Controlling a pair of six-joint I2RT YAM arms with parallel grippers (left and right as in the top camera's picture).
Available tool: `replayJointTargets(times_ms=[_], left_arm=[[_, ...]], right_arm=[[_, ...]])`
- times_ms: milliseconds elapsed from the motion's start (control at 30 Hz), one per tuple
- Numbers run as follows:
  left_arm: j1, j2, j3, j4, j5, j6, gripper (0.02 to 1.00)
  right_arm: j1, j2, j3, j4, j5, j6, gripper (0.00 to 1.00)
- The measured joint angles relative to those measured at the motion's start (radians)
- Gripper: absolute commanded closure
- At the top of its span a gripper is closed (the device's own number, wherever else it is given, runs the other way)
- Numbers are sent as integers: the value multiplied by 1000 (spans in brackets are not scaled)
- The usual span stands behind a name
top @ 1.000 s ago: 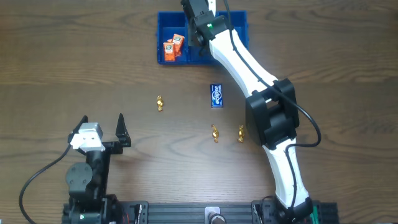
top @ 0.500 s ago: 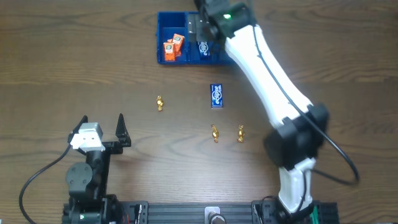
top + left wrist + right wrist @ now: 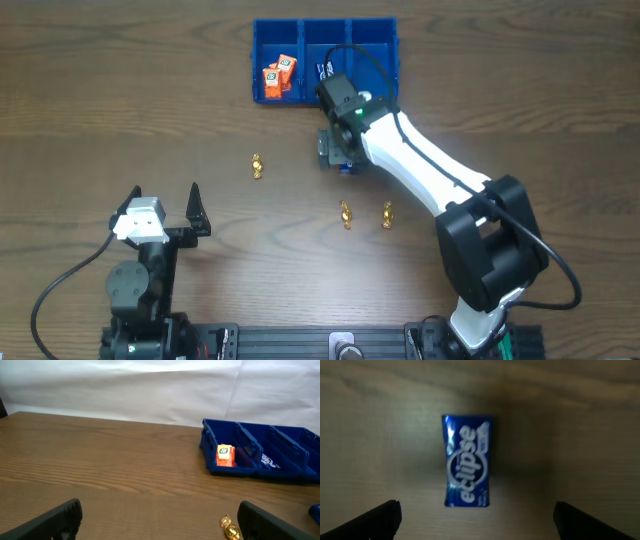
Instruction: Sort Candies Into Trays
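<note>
Just under the wide-open right gripper point(image 3: 477, 525), a flat blue shiny candy packet point(image 3: 466, 461), lying on the brown wooden counter point(image 3: 580, 435).

The tray point(image 3: 375, 55) sits far back on the bench point(image 3: 120, 100). Small boxes point(image 3: 278, 77) lie in the tray's left part and one pack point(image 3: 325, 70) in its middle part. A flat pack point(image 3: 467, 467) lies just before the tray. One candy point(image 3: 258, 165) lies before the tray's left part. A second candy point(image 3: 346, 214) and a third candy point(image 3: 388, 214) lie side by side, farther before it.

Blue candy pack point(image 3: 467, 462) flat (label up)
</note>
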Motion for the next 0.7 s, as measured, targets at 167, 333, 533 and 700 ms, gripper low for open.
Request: replayJointTargets(times_ms=[167, 333, 533, 700], left_arm=[[0, 0, 0, 0, 0, 0, 20], [0, 0, 0, 0, 0, 0, 20], [0, 0, 0, 0, 0, 0, 20], [0, 0, 0, 0, 0, 0, 20]], right_arm=[[6, 39, -3, 32, -10, 15, 20], [3, 124, -5, 37, -14, 31, 145], [-2, 129, -6, 58, -15, 48, 336], [-2, 136, -6, 75, -33, 48, 393]])
